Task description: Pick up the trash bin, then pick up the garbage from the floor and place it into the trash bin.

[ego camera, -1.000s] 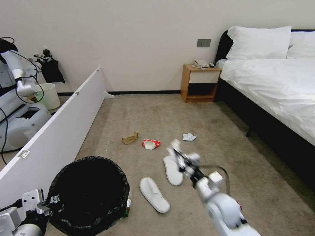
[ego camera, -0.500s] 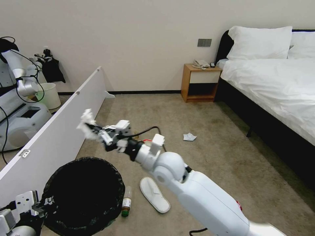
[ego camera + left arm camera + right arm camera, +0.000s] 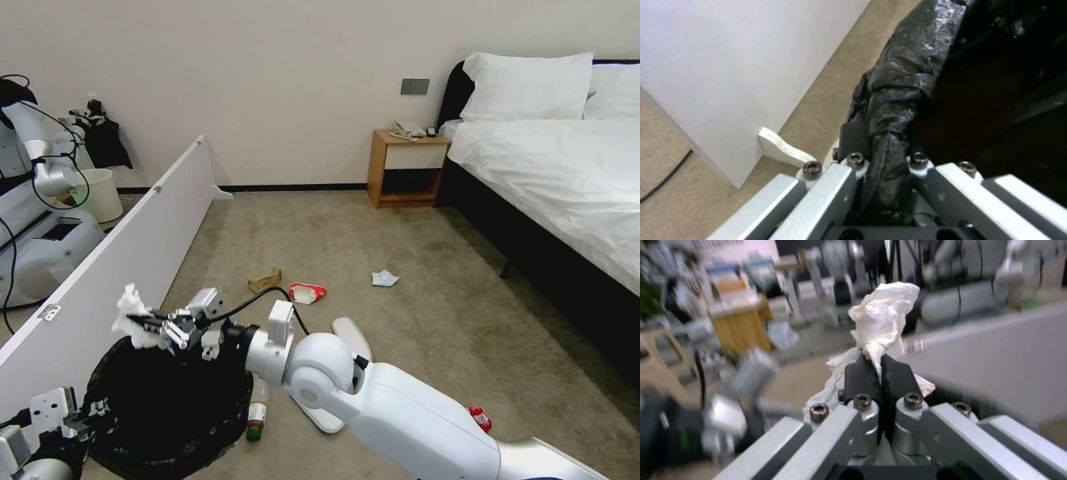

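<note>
**Tissue held over the bin's far rim**

At the near left, the left gripper is clenched on the bagged rim of the trash bin, beside the white partition board. Over the bin's far-left rim, the right gripper pinches a crumpled white tissue. A small bottle lies just right of the bin. Farther right on the carpet lie a slipper, a brown paper scrap, a red-white packet and a pale mask.

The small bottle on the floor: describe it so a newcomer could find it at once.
Start at the trash bin lined with a black bag, near the white partition. On the carpet right beside its base lies the small bottle. Unlike the flat white slippers nearby, it is brownish, green-capped at the bottom.
</note>
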